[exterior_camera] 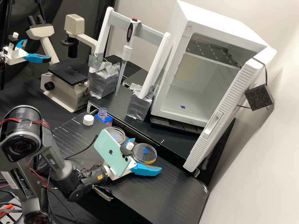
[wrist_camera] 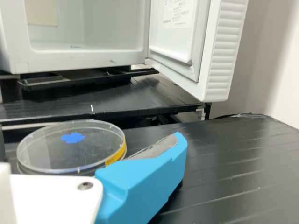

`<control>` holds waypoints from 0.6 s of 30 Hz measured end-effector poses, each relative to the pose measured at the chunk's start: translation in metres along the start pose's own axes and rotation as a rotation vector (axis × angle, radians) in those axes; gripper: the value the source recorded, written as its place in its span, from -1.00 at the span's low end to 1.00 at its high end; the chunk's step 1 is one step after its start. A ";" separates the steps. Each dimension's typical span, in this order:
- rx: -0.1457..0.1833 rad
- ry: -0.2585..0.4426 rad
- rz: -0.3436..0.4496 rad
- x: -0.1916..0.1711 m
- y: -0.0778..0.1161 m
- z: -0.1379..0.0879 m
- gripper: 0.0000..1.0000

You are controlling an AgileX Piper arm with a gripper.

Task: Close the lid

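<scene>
My gripper [exterior_camera: 147, 155] stands open low over the front bench, a blue finger on either side of the near part of a clear round dish [exterior_camera: 144, 153]. That dish has a blue mark on top and yellow on its rim. In the wrist view the gripper [wrist_camera: 93, 151] shows one blue finger beside the dish [wrist_camera: 44, 147]; nothing is held. A second clear dish [exterior_camera: 120, 131] lies partly behind the phone. Farther along the bench, a white cap [exterior_camera: 88, 120] rests beside a small blue-based container [exterior_camera: 103, 117]. The white cabinet's door [exterior_camera: 224, 115] stands wide open.
A phone [exterior_camera: 109, 149] is mounted on the gripper. Behind the front bench, the raised black shelf [exterior_camera: 155, 133] bears the white cabinet [exterior_camera: 211, 18] and a pipette [exterior_camera: 127, 51] between white posts. A microscope [exterior_camera: 67, 84] stands at the back left. The door's lower corner overhangs the shelf edge.
</scene>
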 end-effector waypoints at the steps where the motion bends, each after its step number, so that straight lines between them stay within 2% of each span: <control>1: -0.004 0.000 -0.003 -0.001 -0.001 0.000 1.00; 4: -0.015 0.000 -0.013 0.000 -0.003 0.001 1.00; 15: -0.010 0.018 -0.005 0.002 -0.005 0.000 1.00; 16: -0.009 0.018 -0.005 0.002 -0.006 0.000 -1.00; 18: -0.009 0.024 -0.007 0.003 -0.006 -0.001 -1.00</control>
